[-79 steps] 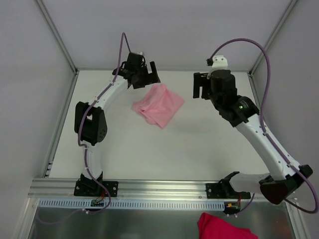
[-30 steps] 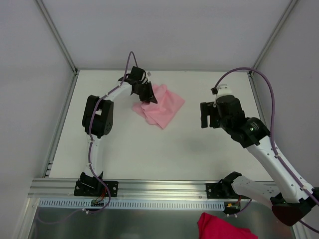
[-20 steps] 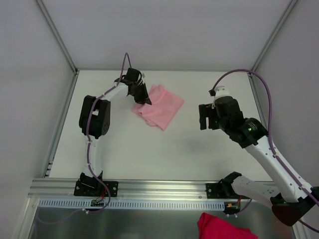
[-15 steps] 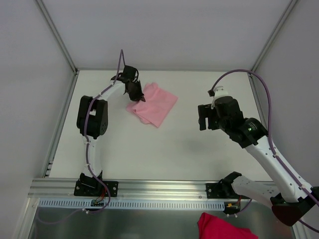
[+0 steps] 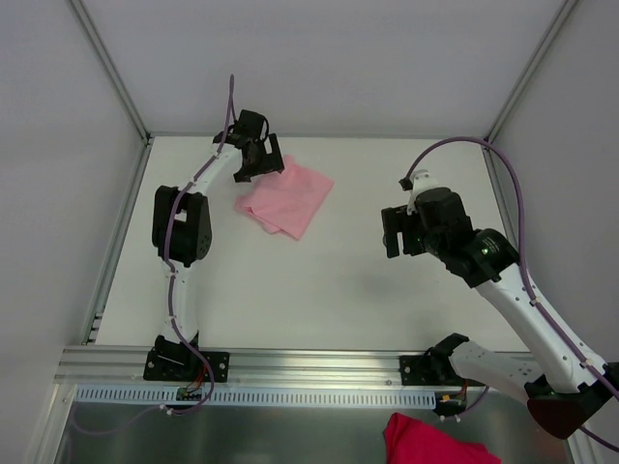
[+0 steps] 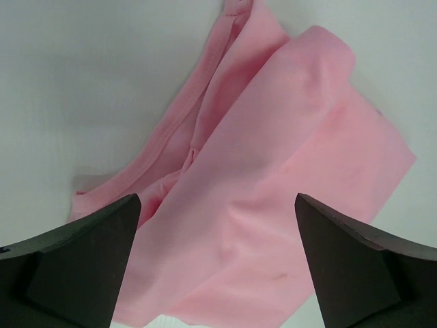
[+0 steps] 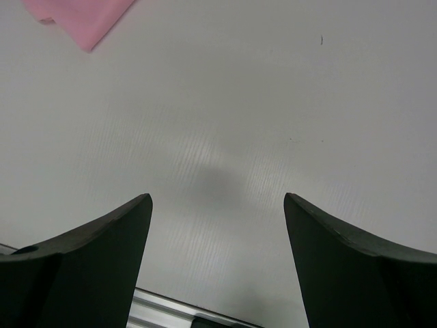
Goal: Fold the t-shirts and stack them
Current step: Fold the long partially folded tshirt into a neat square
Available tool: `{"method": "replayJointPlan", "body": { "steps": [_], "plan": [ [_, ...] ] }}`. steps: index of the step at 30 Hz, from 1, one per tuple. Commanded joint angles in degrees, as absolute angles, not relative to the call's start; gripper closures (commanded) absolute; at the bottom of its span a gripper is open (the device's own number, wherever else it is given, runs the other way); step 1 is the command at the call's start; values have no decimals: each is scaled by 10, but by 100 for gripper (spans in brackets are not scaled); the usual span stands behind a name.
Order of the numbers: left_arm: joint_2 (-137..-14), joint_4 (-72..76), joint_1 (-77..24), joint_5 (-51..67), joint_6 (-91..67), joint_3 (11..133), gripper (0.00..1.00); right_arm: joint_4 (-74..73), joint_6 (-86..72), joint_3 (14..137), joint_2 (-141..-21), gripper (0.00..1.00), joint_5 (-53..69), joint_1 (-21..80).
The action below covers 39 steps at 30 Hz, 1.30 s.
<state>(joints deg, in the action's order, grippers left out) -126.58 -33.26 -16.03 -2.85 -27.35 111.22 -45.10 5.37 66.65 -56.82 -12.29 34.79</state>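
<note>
One pink t-shirt (image 5: 286,200) under spread left claw (image 6: 217,199), right claw (image 7: 217,198) spread

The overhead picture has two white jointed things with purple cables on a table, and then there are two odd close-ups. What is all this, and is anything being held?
Those are two robot arms, bolted at the table's near edge. The overhead picture comes from a fixed camera above and behind them. Each close-up comes from a camera on one arm's wrist, and the dark wedges at the bottom are that arm's two fingers. On the white table lies a roughly folded pale-pink t-shirt. The left tool hangs open over the shirt's far left edge and grips nothing. The right tool is open too, over bare table. A darker red cloth shows at the bottom, off the table.
</note>
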Motion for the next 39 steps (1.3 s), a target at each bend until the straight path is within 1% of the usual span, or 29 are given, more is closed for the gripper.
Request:
{"method": "replayJointPlan", "body": {
  "steps": [1,5,8,11,12,19,30,34,36,39],
  "plan": [
    [-1217,-307,-157,-63,-256,1117,1,-459,60,679,-558,17,-107,352],
    [-1196,-269,-158,13,-266,1127,1,-451,47,671,-554,17,-93,352],
    [-1181,-230,-163,42,-272,1105,1,-453,47,673,-554,18,-92,352],
    [-1171,-189,-164,95,-275,1091,1,-454,49,672,-553,18,-96,352],
    [-1182,-191,-165,124,-279,1096,1,-454,48,671,-553,18,-96,352],
    [-1251,-196,-179,187,-295,1107,1,-454,41,672,-555,18,-87,353],
    [-1324,-180,-205,214,-301,1092,3,-475,25,667,-545,19,-85,361],
    [-1336,-193,-205,203,-309,1098,4,-484,28,674,-538,19,-91,362],
    [-1346,-222,-205,208,-326,1102,6,-492,33,683,-536,19,-98,361],
    [-1327,-219,-216,224,-353,1057,8,-498,44,709,-538,19,-111,361]
  ]
}}
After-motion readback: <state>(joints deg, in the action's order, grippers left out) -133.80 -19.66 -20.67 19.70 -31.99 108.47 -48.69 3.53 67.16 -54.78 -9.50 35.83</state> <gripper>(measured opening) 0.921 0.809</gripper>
